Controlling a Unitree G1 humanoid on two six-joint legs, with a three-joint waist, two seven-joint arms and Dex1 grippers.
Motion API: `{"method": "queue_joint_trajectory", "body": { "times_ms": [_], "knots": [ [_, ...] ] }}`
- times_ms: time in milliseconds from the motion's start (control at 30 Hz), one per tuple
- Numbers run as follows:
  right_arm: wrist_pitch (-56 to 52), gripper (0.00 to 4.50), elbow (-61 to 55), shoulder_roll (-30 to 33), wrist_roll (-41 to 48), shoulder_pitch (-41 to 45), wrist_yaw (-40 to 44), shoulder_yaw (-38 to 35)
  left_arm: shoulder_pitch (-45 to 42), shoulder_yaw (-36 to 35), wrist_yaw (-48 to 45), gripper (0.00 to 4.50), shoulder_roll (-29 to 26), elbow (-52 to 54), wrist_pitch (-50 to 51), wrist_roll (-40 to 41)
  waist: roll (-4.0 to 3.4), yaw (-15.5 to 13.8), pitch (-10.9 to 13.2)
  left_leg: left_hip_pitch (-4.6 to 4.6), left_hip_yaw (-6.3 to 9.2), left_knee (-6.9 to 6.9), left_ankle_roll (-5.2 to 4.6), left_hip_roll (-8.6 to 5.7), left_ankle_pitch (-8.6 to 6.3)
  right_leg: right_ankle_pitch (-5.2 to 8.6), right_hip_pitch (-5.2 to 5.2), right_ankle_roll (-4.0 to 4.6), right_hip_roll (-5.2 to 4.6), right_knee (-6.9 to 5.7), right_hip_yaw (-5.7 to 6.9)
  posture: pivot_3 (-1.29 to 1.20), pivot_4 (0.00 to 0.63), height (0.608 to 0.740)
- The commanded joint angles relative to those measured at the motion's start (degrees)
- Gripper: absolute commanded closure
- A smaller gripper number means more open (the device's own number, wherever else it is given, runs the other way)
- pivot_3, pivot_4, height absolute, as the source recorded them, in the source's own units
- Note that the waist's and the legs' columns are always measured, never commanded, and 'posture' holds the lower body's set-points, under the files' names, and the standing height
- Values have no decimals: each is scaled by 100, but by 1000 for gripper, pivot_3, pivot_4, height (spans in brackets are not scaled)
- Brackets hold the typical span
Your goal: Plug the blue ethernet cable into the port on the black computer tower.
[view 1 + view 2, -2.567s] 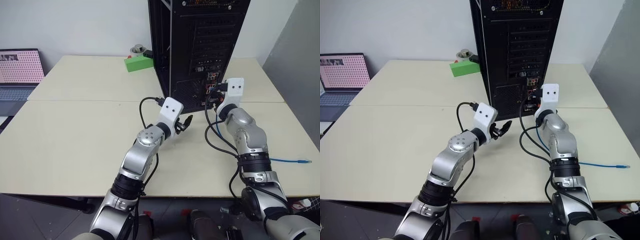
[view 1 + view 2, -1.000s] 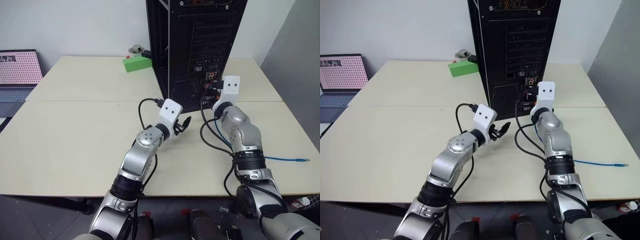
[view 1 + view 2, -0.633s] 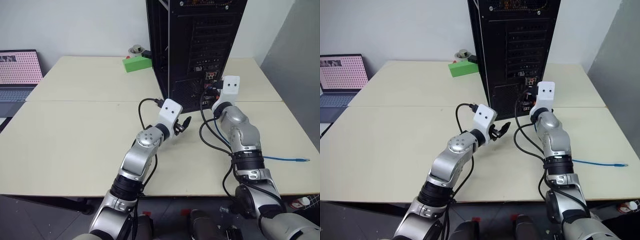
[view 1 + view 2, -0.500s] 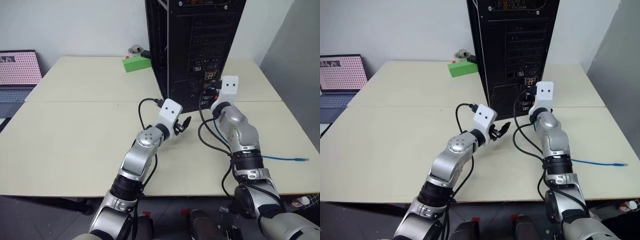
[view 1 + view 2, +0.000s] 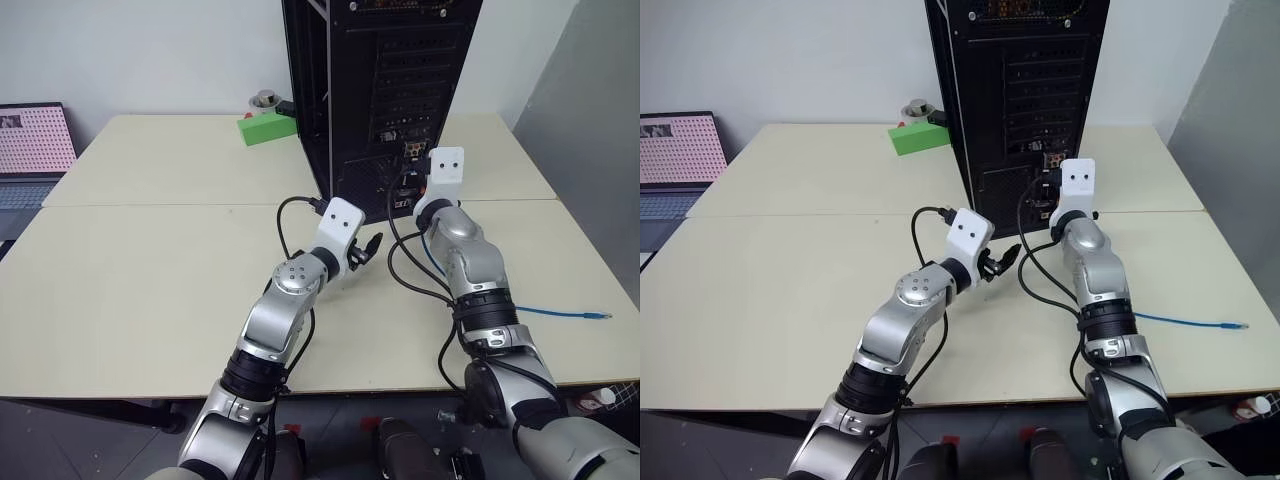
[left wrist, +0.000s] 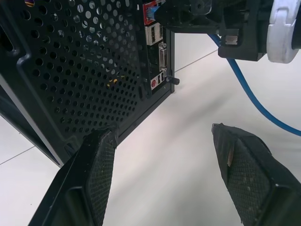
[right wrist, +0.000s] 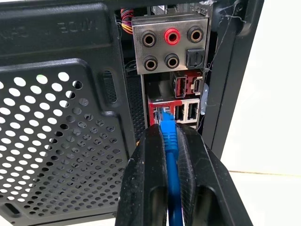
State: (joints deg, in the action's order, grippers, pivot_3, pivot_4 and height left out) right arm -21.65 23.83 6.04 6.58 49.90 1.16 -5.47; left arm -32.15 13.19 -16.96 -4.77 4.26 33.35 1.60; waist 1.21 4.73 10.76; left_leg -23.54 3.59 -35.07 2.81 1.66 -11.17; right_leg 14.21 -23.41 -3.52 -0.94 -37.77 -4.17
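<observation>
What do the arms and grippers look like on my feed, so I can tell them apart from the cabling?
Both arms are silver-grey metal with black joint rings. A white block with two small dark dots sits at each wrist. The left gripper and right gripper have black fingers; the left's pads are finely textured. Thick black wires loop beside each forearm.

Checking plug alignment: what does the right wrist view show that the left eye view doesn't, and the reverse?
Right wrist view: the blue ethernet cable pinched in the shut right hand, its plug at the port, below round jacks. Left eye view: the cable's free end on the table, a green block, the open left hand. Both: the black computer tower.
</observation>
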Motion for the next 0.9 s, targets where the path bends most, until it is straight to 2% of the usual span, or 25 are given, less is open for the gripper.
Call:
{"method": "queue_joint_trajectory", "body": {
  "times_ms": [33, 633, 700, 900],
  "knots": [
    [336, 4474, -102, 13, -38, 363, -117, -86, -35, 12, -4, 1138, 29, 157, -78, -19, 0, 0, 0, 0, 0, 0, 0, 0, 0, 0, 0, 0, 0, 0, 0, 0, 150, 740],
    [252, 4474, -19, 134, 128, 292, 270, -137, -23, 7, -10, 1138, 39, 159, -71, -18, 0, 5, 0, 0, -1, 1, 0, 0, 0, 0, -2, 0, 0, 0, -1, 0, 150, 740],
    [182, 3772, -128, 167, 129, 197, 335, -117, -19, 5, -15, 1138, 22, 160, -73, -24, 0, 6, 0, 0, -1, 1, 0, 0, 0, 0, -3, 0, 0, 0, -1, 0, 150, 740],
    [-105, 2395, -617, 347, 176, -163, 496, -77, -69, -64, -72, 1138, -80, 113, -85, 1, 0, -7, 0, -18, 0, 8, 0, 0, 0, 3, -14, 3, 0, 8, 1, 0, 150, 740]
  ]
}}
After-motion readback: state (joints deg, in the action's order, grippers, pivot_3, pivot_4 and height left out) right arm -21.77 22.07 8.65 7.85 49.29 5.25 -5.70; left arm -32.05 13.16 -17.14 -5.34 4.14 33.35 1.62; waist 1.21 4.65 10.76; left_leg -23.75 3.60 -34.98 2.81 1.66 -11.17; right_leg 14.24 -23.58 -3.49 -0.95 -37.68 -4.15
